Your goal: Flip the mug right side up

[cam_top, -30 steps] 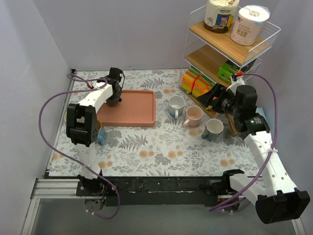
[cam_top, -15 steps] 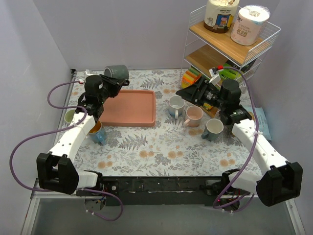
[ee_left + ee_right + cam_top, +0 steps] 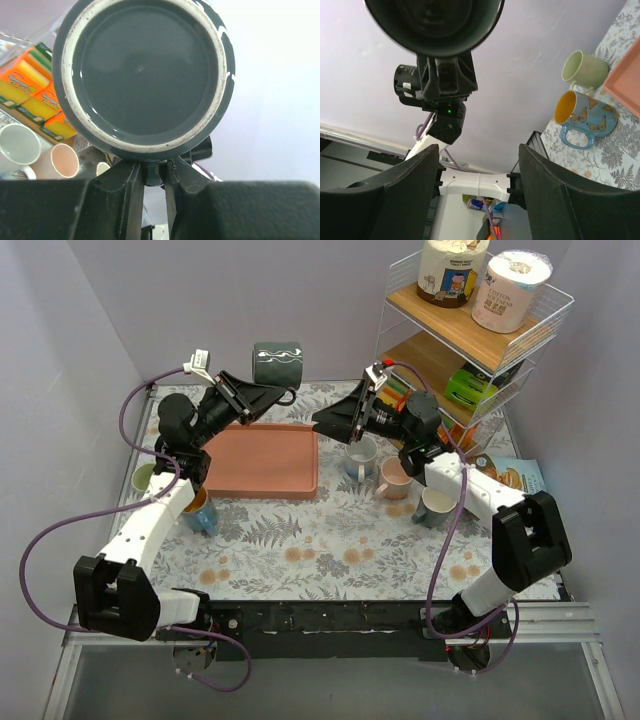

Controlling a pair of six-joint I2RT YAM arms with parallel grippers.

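A dark grey mug [image 3: 277, 362] with a pale wavy band hangs in the air above the back edge of the pink tray [image 3: 262, 462]. My left gripper [image 3: 274, 392] is shut on its handle. In the left wrist view the mug's base [image 3: 145, 75] faces the camera, and the fingers [image 3: 125, 195] pinch the handle just below it. In the right wrist view the mug's open mouth [image 3: 432, 22] shows at the top. My right gripper [image 3: 320, 423] is open and empty, a little to the right of the mug and pointing at it, with wide-apart fingers [image 3: 400, 200].
A white mug [image 3: 360, 455], a pink mug [image 3: 396, 477] and a blue-grey mug [image 3: 436, 503] stand upright right of the tray. A butterfly mug [image 3: 198, 512] and a green mug [image 3: 143, 478] stand at its left. A wire shelf rack [image 3: 470, 330] holds goods at the back right.
My left arm has lifted the mug off the tray, up and to the right. My right arm has swung left, its open gripper now close to the mug.
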